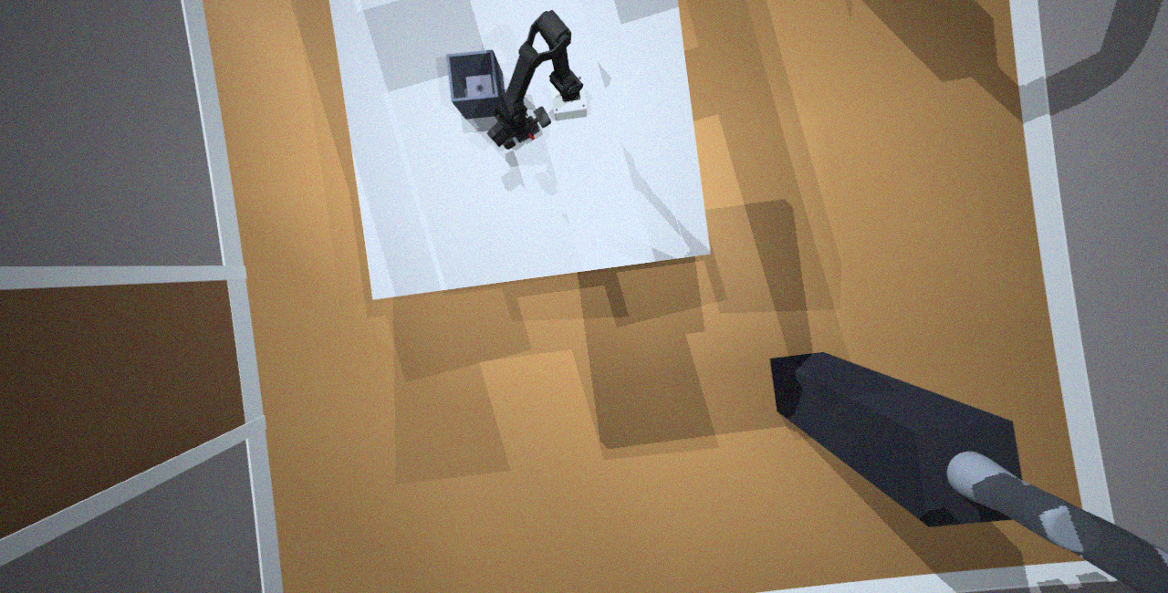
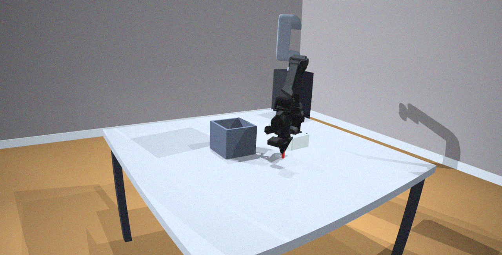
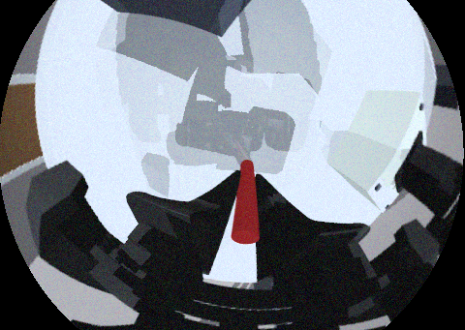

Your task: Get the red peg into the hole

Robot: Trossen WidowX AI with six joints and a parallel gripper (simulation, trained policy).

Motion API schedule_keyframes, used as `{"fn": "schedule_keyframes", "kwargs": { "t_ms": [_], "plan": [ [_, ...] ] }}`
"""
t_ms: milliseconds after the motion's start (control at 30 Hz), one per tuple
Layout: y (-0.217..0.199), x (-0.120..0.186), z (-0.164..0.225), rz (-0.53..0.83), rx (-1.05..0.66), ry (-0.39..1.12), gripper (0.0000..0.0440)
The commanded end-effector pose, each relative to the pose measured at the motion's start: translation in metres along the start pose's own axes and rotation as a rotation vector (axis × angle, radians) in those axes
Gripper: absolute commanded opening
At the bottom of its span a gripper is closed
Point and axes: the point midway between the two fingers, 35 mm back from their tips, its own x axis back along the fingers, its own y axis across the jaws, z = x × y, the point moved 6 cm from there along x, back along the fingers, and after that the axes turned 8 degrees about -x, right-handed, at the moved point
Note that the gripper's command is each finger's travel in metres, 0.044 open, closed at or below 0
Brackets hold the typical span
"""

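The black claw is down low over the white table. Its two fingers are close together, clamped on the red peg. The peg stands up about straight, outside the box, and a short red bit pokes out under the fingertips. Its low end is at the table top, but whether it touches is too small to tell.

The open blue-gray box sits on the table near the claw, with a gap between the box and the peg. Down inside the box is a pale plate with a dark hole in it. The peg is not in that hole. The black arm bends over from a white block, which is also on the table.
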Motion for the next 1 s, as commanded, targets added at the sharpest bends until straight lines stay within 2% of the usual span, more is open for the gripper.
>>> {"fn": "schedule_keyframes", "kwargs": {
  "t_ms": [0, 433, 967],
  "plan": [
    [0.004, 0.003, 0.001, -0.02, 0.005, 0.018, 0.0017],
    [0.019, 0.042, 0.005, -0.145, -0.03, 0.101, 0.0],
    [0.034, 0.114, -0.015, -0.317, -0.01, 0.109, 0.0]
  ]
}}
